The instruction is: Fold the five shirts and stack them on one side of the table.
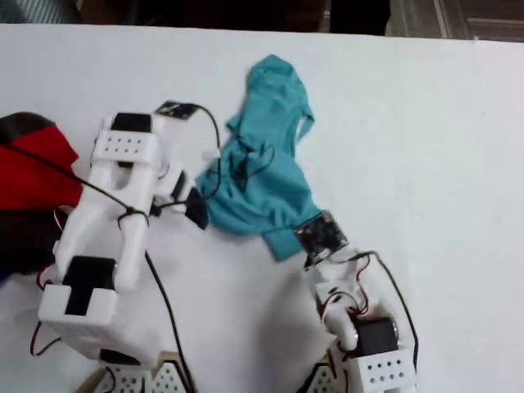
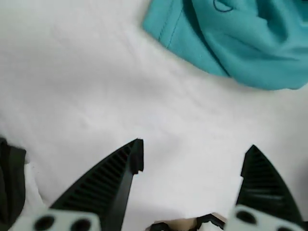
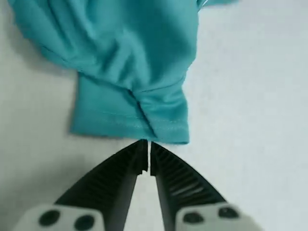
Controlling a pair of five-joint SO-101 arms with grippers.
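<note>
A crumpled teal shirt [image 1: 264, 160] lies mid-table, one sleeve [image 3: 130, 115] pointing toward the near edge. My right gripper [image 3: 147, 150] is shut, with its tips right at that sleeve's hem and no cloth visible between them. My left gripper [image 2: 192, 166] is open over bare table, a short way from the shirt's hem [image 2: 231, 38]. From above, the left gripper [image 1: 188, 201] sits just beside the shirt's left edge, while the right arm [image 1: 352, 315] comes in from the near edge.
A red shirt [image 1: 33, 164] on dark cloth [image 1: 24, 237] lies at the left edge, partly under the left arm [image 1: 106, 213]. The white table [image 1: 426, 147] stretches bare to the right. A cable trails across the red shirt.
</note>
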